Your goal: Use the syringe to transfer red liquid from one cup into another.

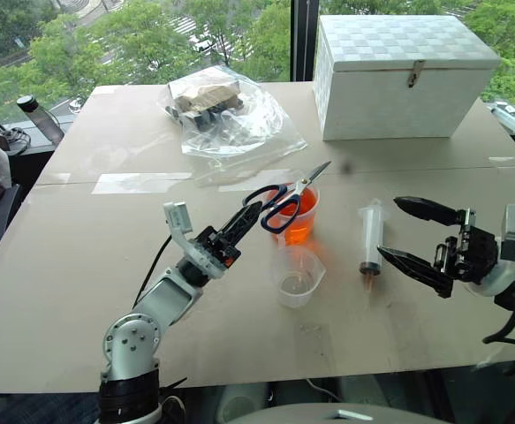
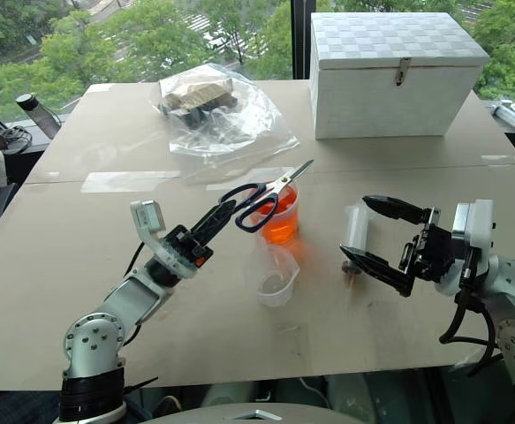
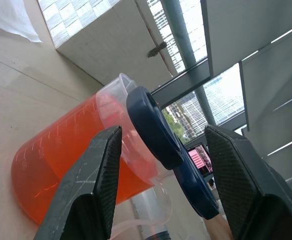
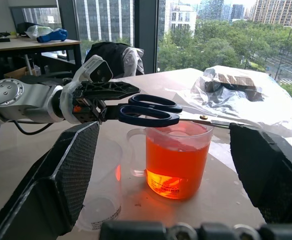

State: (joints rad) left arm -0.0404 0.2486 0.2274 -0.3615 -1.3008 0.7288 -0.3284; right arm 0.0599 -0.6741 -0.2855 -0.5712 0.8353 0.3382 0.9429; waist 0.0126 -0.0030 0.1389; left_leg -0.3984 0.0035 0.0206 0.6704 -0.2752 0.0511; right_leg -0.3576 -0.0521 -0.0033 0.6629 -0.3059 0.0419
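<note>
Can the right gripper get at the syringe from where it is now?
Probably yes. The right gripper is open with its fingertips just beside the upright syringe, and nothing stands between them. The scissors lie across the red-filled cup, clear of it.

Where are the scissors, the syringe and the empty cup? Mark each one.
scissors (image 4: 151,119): right wrist view, on the dark handle loop.
syringe (image 1: 371,234): left eye view, on the clear barrel.
empty cup (image 1: 297,278): left eye view, on its wall.
</note>
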